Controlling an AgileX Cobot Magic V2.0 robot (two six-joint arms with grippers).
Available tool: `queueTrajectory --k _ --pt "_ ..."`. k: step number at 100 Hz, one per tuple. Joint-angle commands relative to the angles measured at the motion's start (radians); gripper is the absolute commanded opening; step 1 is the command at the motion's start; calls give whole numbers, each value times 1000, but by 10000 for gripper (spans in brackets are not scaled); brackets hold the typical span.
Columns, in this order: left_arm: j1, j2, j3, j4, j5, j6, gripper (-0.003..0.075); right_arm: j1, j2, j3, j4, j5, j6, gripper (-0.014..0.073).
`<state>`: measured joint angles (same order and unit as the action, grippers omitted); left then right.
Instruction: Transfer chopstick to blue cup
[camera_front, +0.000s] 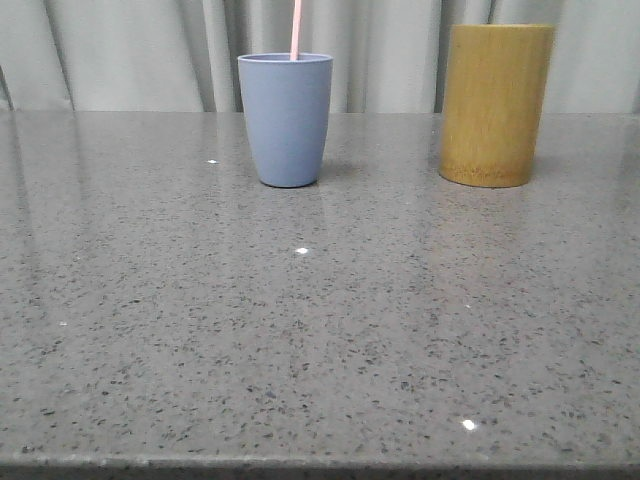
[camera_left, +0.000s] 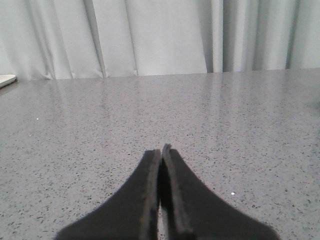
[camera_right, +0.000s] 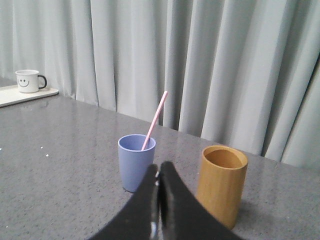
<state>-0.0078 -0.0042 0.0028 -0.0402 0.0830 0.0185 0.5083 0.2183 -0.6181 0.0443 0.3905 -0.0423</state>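
Since the chopstick (camera_right: 154, 120) already stands inside the blue cup (camera_front: 286, 118), what remains looks to me like little more than clearing off cleanly. The stick's lower end is down in the cup and its upper end rises well above the rim; from the right wrist it leans, its long axis tilted off upright so the top sits out past one side of the rim. From the front it looks nearly vertical and runs out of the top of the picture.

The wooden cylinder (camera_front: 495, 104) stands apart from the cup on the grey table (camera_front: 300, 350), empty as far as its open mouth shows.

The right gripper (camera_right: 159, 172) has its two dark fingers pressed together with nothing between them, and it sits back from the cup. The left gripper (camera_left: 161, 155) is likewise closed on nothing, over bare tabletop.

To finish well, I'd say both arms should keep wide of that leaning top end, since a light brush could tip the cup or flick the stick out. Any retreat is best made back and away, not across the cup.

A smiley mug (camera_right: 28, 80) rests on a tray (camera_right: 25, 95) far off to the side.
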Motion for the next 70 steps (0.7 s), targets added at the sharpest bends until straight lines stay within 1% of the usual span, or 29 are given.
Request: queueTrajectory --k 1,12,24,53,70 --pt "3 -34 8 -7 -83 -5 -19 -43 12 23 -14 -183 -8 -69" --pt "3 -34 8 -7 -83 -5 -19 -129 11 113 -14 -346 -8 -69" --pt "3 -34 8 -7 -83 -5 -19 -222 -27 215 -15 -443 -8 -69" --pt "3 -34 8 -7 -83 -5 -19 -460 -148 426 -15 -450 22 -69" --pt "3 -34 8 -7 -83 -5 -19 -542 -217 533 -16 -450 24 -69"
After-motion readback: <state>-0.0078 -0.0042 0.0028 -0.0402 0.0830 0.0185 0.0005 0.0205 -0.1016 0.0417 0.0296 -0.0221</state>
